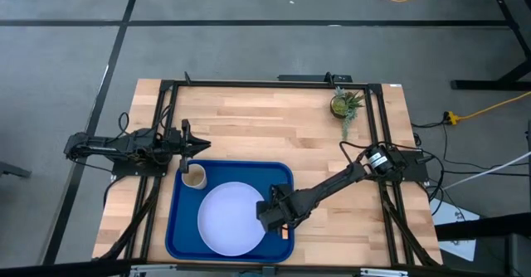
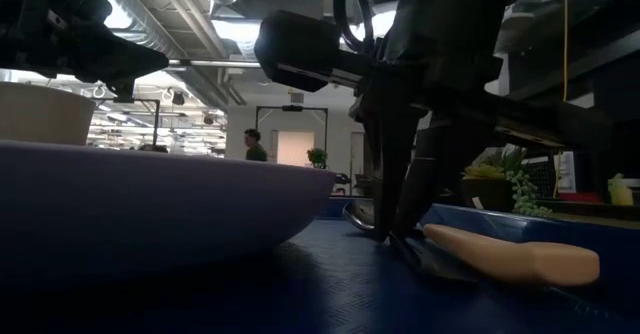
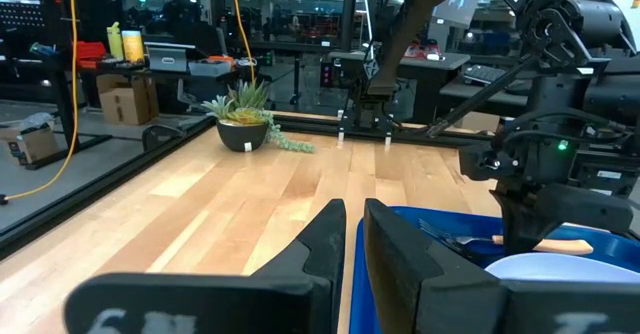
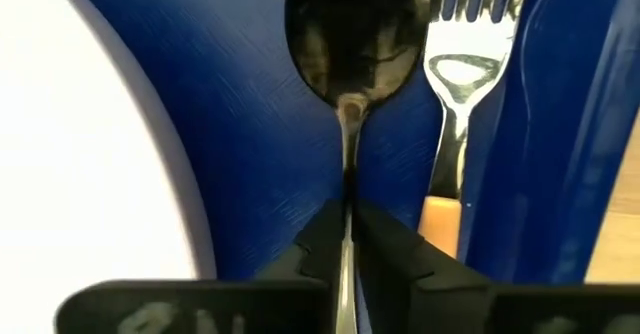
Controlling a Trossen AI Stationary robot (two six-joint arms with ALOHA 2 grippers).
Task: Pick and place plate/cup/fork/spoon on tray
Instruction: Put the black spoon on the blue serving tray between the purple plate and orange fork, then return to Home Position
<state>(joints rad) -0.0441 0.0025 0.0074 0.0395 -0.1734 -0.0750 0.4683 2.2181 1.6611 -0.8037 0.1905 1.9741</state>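
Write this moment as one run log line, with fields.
right hand: shut on spoon, over tray | fork: beside | left hand: idle

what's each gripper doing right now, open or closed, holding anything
Left gripper: closed, empty, above the cup.
Right gripper: closed on the spoon handle, over the tray.

L pincer (image 3: 352, 236) sits raised over the wood table (image 3: 230, 199), fingers nearly together w/ a thin gap. Beyond it: tray (image 3: 440, 226) w/ plate (image 3: 560, 267) edge and fork (image 3: 500, 242) (tan handle), R arm (image 3: 550, 144) above them. Potted plant (image 3: 243, 114) sits far back on the table.
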